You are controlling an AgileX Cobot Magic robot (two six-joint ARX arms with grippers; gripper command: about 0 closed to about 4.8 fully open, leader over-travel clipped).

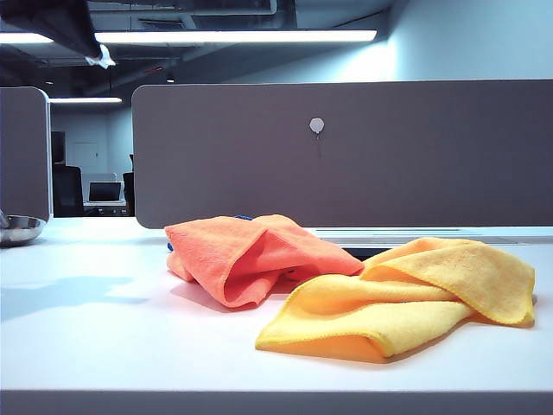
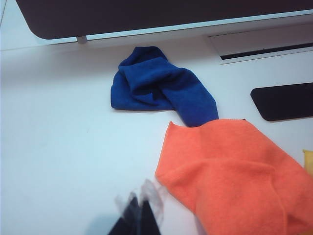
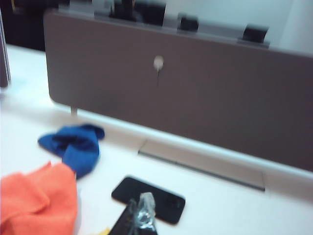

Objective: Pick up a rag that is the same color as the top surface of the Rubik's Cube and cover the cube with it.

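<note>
The orange rag point(image 1: 259, 257) lies heaped mid-table just beside the yellow cloth point(image 1: 415, 298), and the Rubik's Cube is nowhere visible, so covering looks done; what remains is probably only clearing away; the left hand point(image 2: 139, 215) hangs above the rag's edge, closed and empty; the right hand point(image 3: 139, 218), held over the table, seems closed, holding nothing.

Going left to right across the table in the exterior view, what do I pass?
Metal bowl at the left edge → orange rag, heaped → yellow cloth, partly over the rag's right edge. No cube shows; only the right gripper is out of this view.
</note>
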